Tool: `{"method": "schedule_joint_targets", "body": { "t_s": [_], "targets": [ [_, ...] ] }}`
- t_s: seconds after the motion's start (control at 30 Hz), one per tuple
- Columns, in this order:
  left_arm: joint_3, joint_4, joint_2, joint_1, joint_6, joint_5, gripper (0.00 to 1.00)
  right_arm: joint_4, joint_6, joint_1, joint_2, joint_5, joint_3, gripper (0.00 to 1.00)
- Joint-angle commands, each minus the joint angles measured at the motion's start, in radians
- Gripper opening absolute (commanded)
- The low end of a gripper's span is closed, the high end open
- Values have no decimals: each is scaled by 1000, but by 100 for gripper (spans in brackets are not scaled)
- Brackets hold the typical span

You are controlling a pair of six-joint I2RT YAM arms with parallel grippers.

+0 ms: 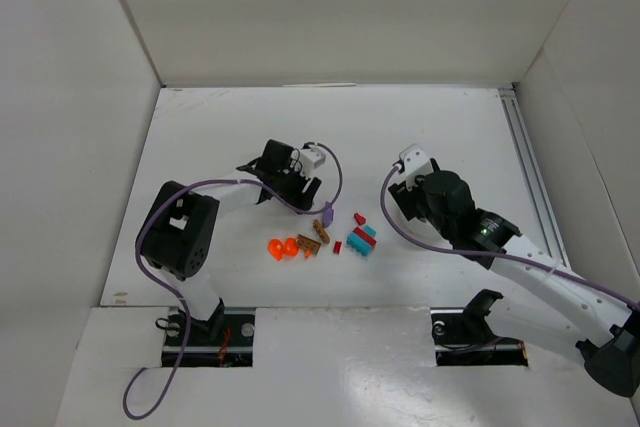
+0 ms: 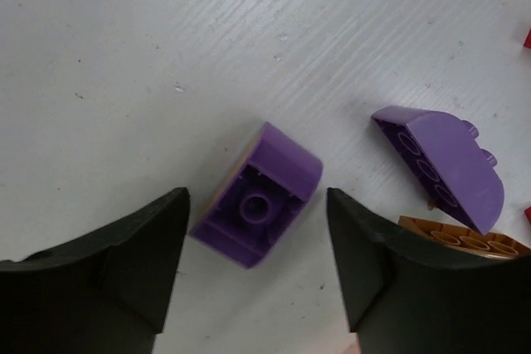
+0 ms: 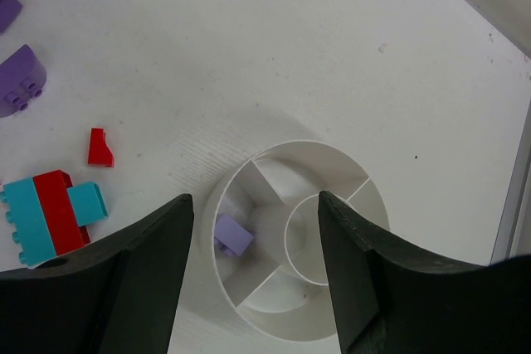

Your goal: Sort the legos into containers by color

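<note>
My left gripper is open and low over the table. A purple lego lies upside down between its fingers, touching neither. A second purple lego lies to its right, leaning on a brown piece. My right gripper is open above the white divided bowl. One purple piece lies in the bowl's left wedge. In the top view the left gripper and right gripper flank the loose legos: orange, brown, purple, red and a teal-and-red block. The right arm hides the bowl there.
White walls enclose the table on three sides. A metal rail runs along its right edge. In the right wrist view a small red piece, the teal-and-red block and two purple legos lie left of the bowl.
</note>
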Motion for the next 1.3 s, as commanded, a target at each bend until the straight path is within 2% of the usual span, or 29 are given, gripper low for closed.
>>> {"method": "schedule_joint_targets", "body": {
  "t_s": [0.0,0.13,0.27,0.47,0.57,0.67,0.77,0.8,0.93,0.97,1.0,1.07,1.27],
  "targets": [
    [46,-47,7,0,-22,-61,60,46,-6,-4,-14,3,44,67],
    [79,-85,78,-20,-52,-139,48,21,-6,-4,-24,13,44,67],
    [89,-85,102,-29,-69,-152,38,0,4,-4,-47,36,44,67],
    [66,-65,-2,-40,-130,-181,24,-19,13,-4,-111,45,26,67],
    [76,-39,-78,-40,-180,-192,21,-31,31,-4,-140,71,16,67],
    [86,25,-163,-62,-249,-103,21,-69,73,-4,-180,100,-8,67],
    [86,125,-240,-130,-316,-124,18,-118,121,-13,-237,155,-28,67],
    [86,149,-253,-188,-337,-202,18,-137,134,-13,-249,181,-28,67],
    [110,286,-262,-328,-402,-267,20,-311,238,-13,-327,276,-16,67],
    [110,327,-250,-356,-469,-290,20,-344,281,-13,-365,298,-16,69],
    [110,434,-237,-379,-488,-313,20,-371,295,-13,-385,316,-4,70],
    [101,531,-211,-437,-520,-294,22,-437,306,-13,-425,341,9,70],
    [236,626,-17,-612,-526,-523,20,-566,326,-22,-556,388,85,70]
  ]
}}
